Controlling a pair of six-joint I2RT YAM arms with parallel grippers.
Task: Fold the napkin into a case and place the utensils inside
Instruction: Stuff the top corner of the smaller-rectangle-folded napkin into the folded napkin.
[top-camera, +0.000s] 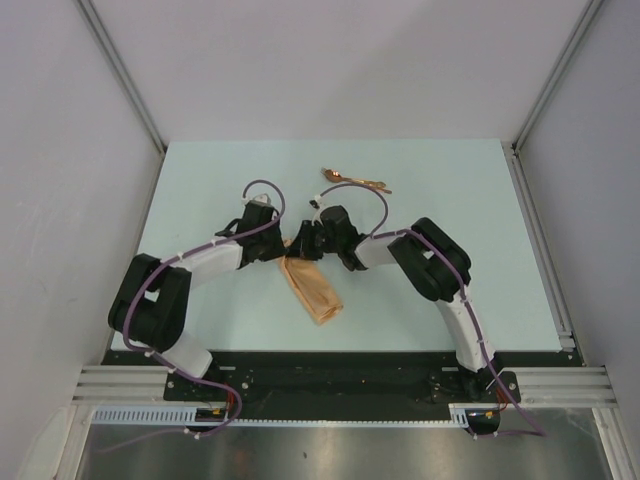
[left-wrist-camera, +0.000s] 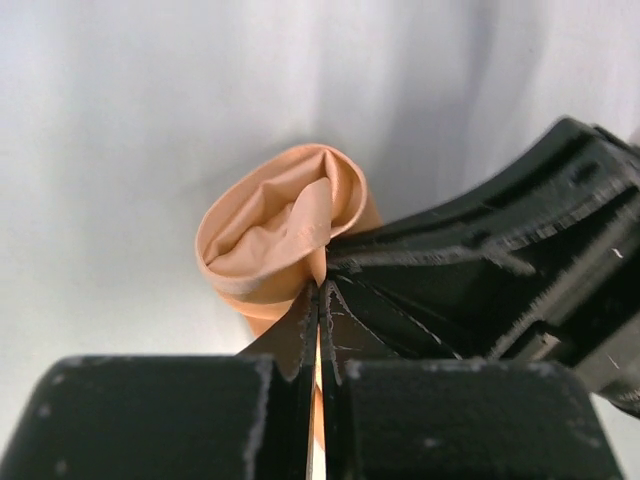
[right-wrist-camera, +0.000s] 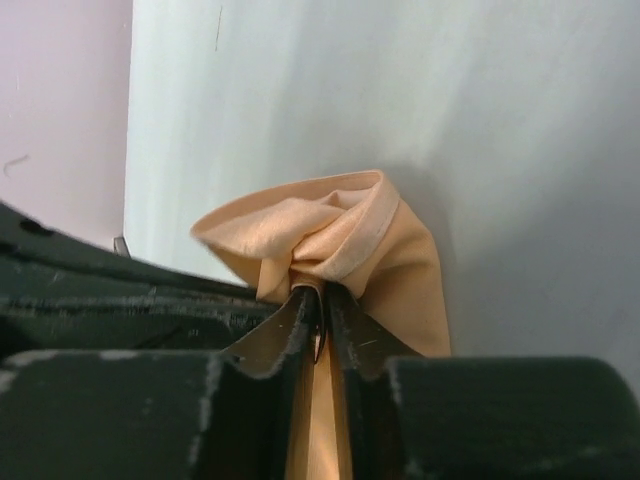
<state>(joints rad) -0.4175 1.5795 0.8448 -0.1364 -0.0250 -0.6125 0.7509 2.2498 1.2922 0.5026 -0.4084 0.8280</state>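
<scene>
We note the napkin (top-camera: 314, 290) rolled into a loose tube near the middle of the worktop (top-camera: 450, 190), its length running toward 5 o'clock from the grippers. The left gripper (left-wrist-camera: 318, 300) is clenched on the cloth's rim at the tube's open mouth. The right gripper (right-wrist-camera: 322, 298) pinches the same end, with cloth caught between its fingers, hard beside the left. The utensils (top-camera: 356, 180) lie at 1 o'clock of the grippers, apart from the napkin.
</scene>
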